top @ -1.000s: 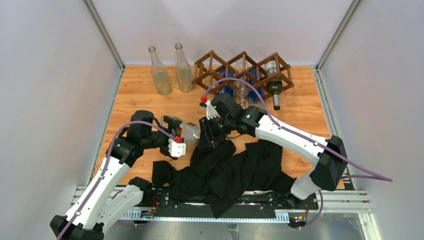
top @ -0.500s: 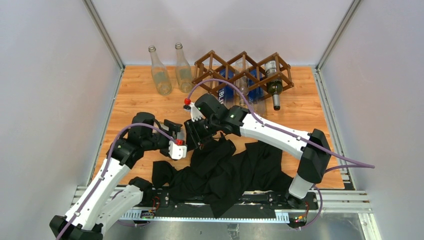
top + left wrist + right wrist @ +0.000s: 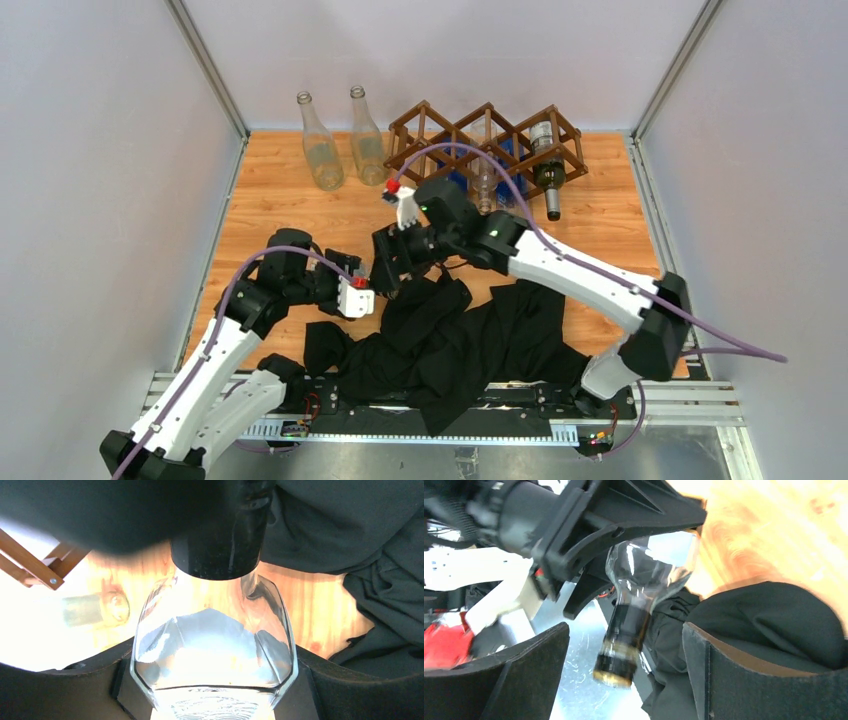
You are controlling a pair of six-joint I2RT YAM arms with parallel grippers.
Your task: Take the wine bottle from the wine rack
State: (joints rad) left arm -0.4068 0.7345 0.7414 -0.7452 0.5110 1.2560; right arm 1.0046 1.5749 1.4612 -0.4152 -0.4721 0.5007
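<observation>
Your work surface is an orange-brown wooden table (image 3: 290, 190) boxed in by pale grey walls (image 3: 100, 150), with a metal rail (image 3: 700, 400) along the near edge. One black cloth (image 3: 470, 340) lies crumpled over the near middle of the wood, just in front of the arm bases.

Count with me. There is one wine rack (image 3: 456, 128) at the far edge, right of centre. Two clear empty bottles (image 3: 322, 158) stand upright side by side, just left of it. In the rack you have one dark green bottle (image 3: 548, 178) with its neck poking out toward you, one clear bottle (image 3: 485, 185), and what looks like two blue bottles (image 3: 510, 172), though your right arm hides part of that row.

The wine bottle (image 3: 212, 650) is off the rack, well apart from it, lying sideways above the wood between your two wrists. Your left gripper (image 3: 212, 690) grasps its clear body, one finger on each side. The dark-capped neck points into your right gripper (image 3: 626, 665), which is released. Its two fingers stand wide on either side of the neck and touch nothing.
</observation>
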